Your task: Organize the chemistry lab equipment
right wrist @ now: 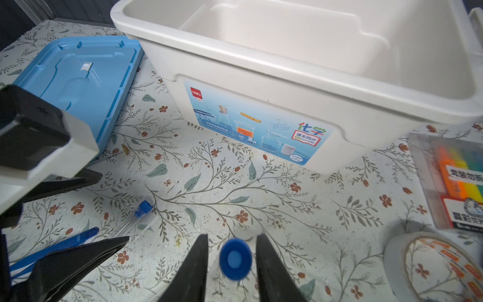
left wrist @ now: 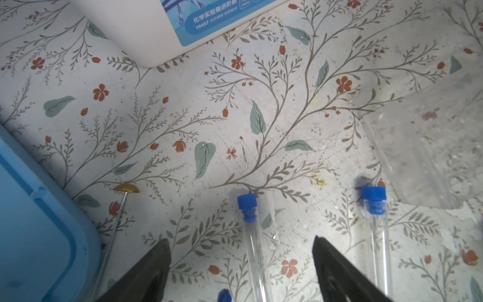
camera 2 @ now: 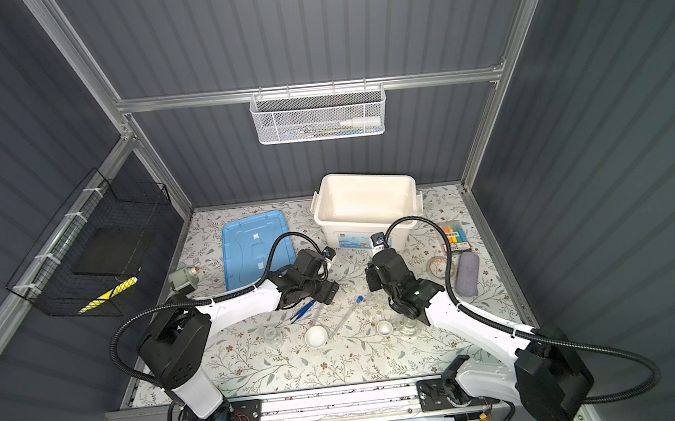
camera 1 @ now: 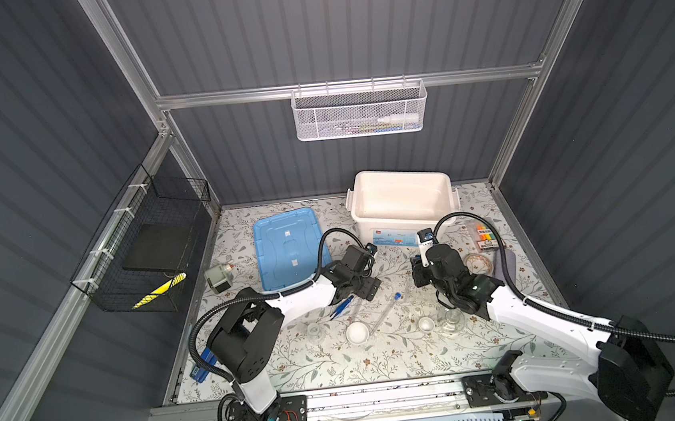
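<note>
A big white box (camera 1: 369, 217) stands open at the back of the flowery tabletop (camera 1: 382, 361). A blue lid (camera 1: 285, 249) lies flat beside it, with a grey motor (camera 1: 218, 277) near the lid. A stapler (camera 1: 204, 367) lies at the left edge. On the right are a marker pack (camera 1: 486, 235), a tape roll (camera 1: 478, 264) and a grey pouch (camera 1: 504, 265). A white basket (camera 1: 360, 111) hangs on the back wall and a black wire basket (camera 1: 143, 245) on the left wall.

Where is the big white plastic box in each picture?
Both top views: the big white plastic box stands at the back of the table, near the middle.
Left wrist view: only one rounded corner shows, with part of its blue label.
Right wrist view: it looks huge, with the label facing the camera.
Shared landmark: the flat blue plastic lid lying beside the box.
</note>
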Action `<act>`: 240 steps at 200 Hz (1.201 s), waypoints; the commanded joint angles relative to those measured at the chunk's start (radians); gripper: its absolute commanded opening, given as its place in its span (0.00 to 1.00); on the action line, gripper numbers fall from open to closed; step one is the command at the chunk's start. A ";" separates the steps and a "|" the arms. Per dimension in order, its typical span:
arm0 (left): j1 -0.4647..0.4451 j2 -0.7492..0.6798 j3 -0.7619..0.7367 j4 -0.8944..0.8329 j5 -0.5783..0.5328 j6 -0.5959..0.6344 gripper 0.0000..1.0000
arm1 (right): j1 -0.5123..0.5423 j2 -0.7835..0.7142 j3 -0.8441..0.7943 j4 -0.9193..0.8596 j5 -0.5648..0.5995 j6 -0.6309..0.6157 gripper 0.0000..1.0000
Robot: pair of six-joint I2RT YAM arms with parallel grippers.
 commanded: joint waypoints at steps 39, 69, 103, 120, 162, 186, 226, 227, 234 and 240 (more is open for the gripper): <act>0.004 0.023 0.026 -0.053 0.023 -0.008 0.83 | 0.003 -0.028 -0.008 0.023 0.029 0.001 0.60; 0.004 0.024 0.027 -0.069 0.031 -0.005 0.78 | 0.003 -0.042 -0.009 0.032 0.040 0.005 0.72; 0.002 0.026 0.026 -0.095 0.038 -0.008 0.72 | 0.001 -0.076 -0.018 0.058 0.061 -0.001 0.95; 0.002 0.022 0.020 -0.104 0.038 -0.013 0.71 | 0.001 -0.094 -0.032 0.086 0.058 -0.008 0.99; 0.001 0.006 0.015 -0.144 0.031 -0.036 0.69 | -0.009 -0.119 -0.060 0.139 0.036 -0.020 0.99; -0.003 -0.004 0.006 -0.171 0.033 -0.051 0.67 | -0.012 -0.118 -0.060 0.138 0.036 -0.011 0.99; -0.007 -0.033 -0.022 -0.190 0.053 -0.087 0.66 | -0.025 -0.120 -0.053 0.143 0.041 0.000 0.99; -0.007 -0.033 -0.022 -0.190 0.053 -0.089 0.66 | -0.026 -0.120 -0.053 0.143 0.041 0.000 0.99; -0.008 -0.037 -0.027 -0.194 0.058 -0.092 0.65 | -0.027 -0.120 -0.049 0.138 0.042 0.001 0.99; -0.010 -0.040 -0.029 -0.199 0.060 -0.096 0.64 | -0.029 -0.120 -0.047 0.133 0.040 0.000 0.99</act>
